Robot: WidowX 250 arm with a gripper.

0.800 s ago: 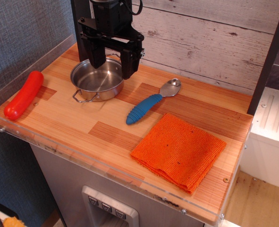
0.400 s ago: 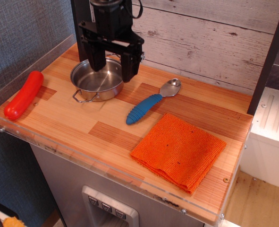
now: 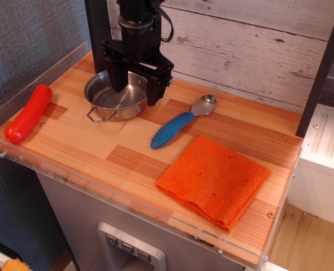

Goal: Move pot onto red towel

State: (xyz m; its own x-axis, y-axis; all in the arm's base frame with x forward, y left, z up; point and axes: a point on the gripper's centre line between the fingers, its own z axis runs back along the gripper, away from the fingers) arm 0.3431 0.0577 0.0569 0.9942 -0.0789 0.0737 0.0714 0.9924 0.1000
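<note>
The shiny steel pot (image 3: 113,100) with wire loop handles sits at the back left of the wooden table. My black gripper (image 3: 137,95) is open and hangs over the pot's right side. One finger is over the pot's inside and the other finger (image 3: 154,87) is outside the right rim. The folded orange-red towel (image 3: 213,179) lies flat at the front right, well apart from the pot.
A steel spoon with a blue ribbed handle (image 3: 181,122) lies between pot and towel. A smooth red sausage-shaped object (image 3: 28,113) lies at the left edge. A plank wall stands behind the table (image 3: 107,151).
My gripper has come down and shifted slightly right, its fingers now straddling the pot's right rim. The pot, spoon and towel have not moved.
</note>
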